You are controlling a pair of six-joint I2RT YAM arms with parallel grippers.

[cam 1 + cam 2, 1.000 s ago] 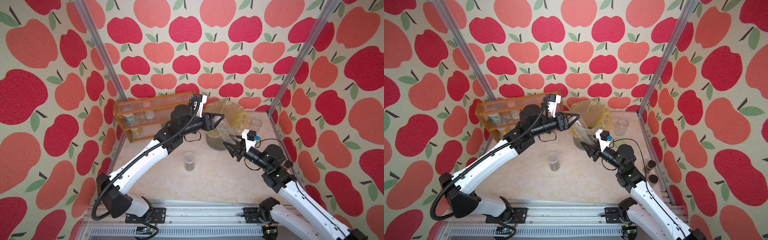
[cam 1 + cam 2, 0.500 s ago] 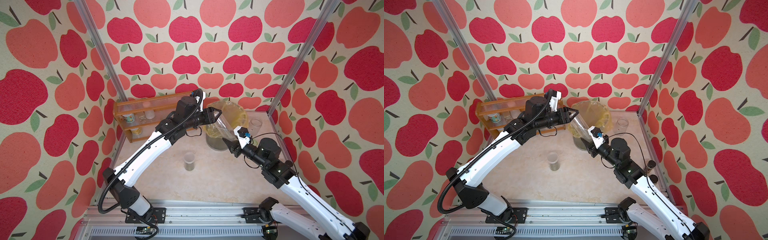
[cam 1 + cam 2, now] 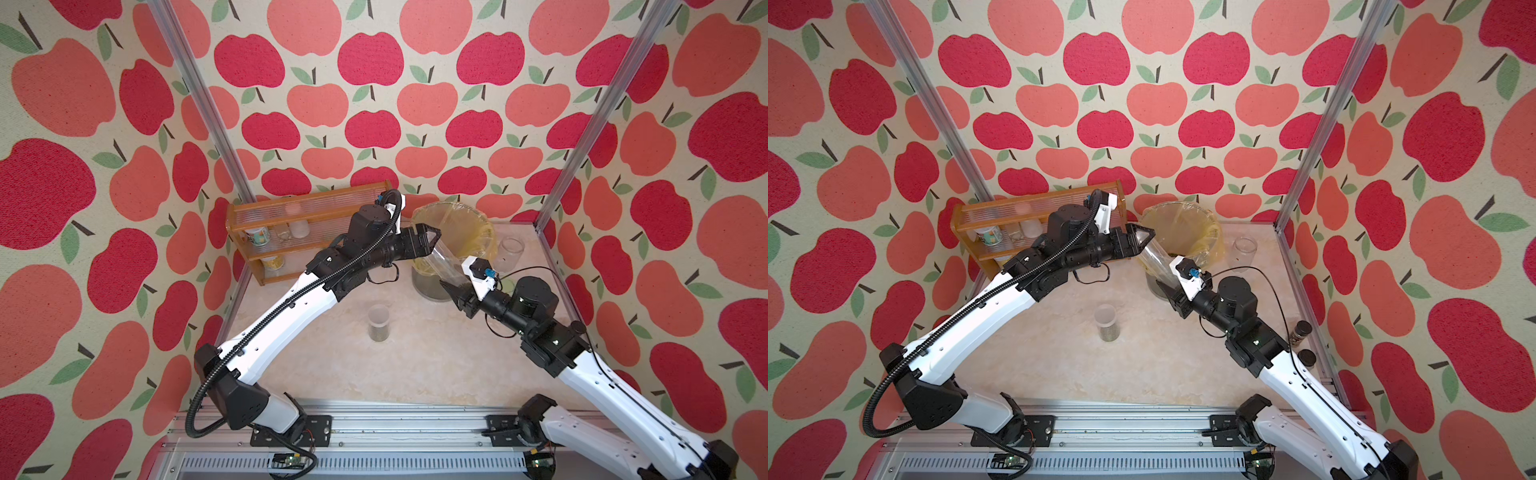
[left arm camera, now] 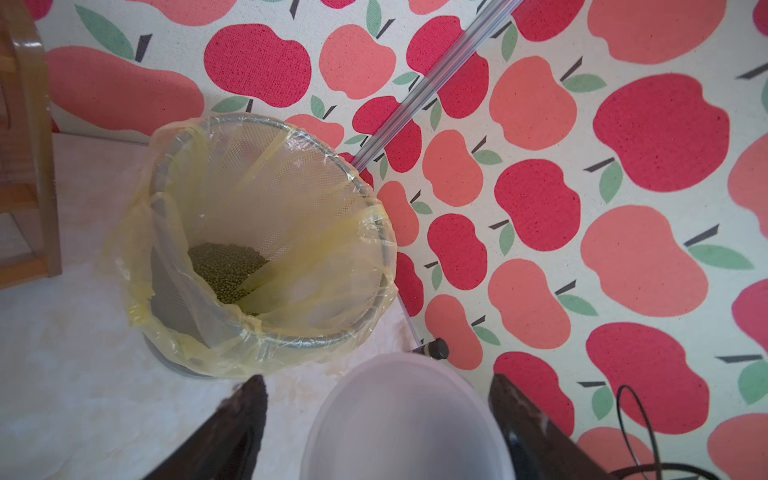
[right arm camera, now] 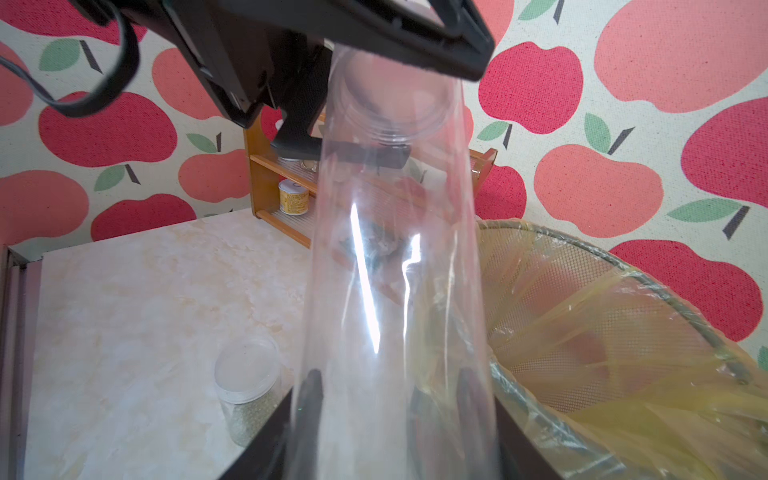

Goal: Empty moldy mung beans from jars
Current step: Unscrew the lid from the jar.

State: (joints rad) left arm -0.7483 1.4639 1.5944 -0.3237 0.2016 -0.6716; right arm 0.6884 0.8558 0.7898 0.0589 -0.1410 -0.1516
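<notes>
Left gripper (image 4: 376,384) jaws spread wide, one finger (image 4: 245,415) on each side of the pale round end of the tall jar (image 3: 445,261), a gap showing on both sides; not gripping. Right gripper (image 5: 390,399) jaws clenched on the other, lower end of the tall jar, holding it off the table (image 3: 415,365) at a slant, upper end toward the left gripper. Threaded neck at that upper end, seen in the right wrist view. Walls clear all along, the jar looks empty. Whether a lid sits on it: cannot tell

Tall jar hangs in front of the grey mesh bin (image 4: 266,120), near its rim; yellow bag (image 4: 137,257) lines the bin. Mung beans (image 4: 226,268) lie in a heap at the bottom of the bag. More of them fill the lower part of the short jar (image 3: 379,326), upright on the table between the two arms, well apart from both grippers

Round-shouldered jar (image 3: 509,251) upright at the back, just beside the bin, looks empty. Wooden rack (image 3: 307,199) in the back left corner, cans (image 3: 257,237) on its shelves
</notes>
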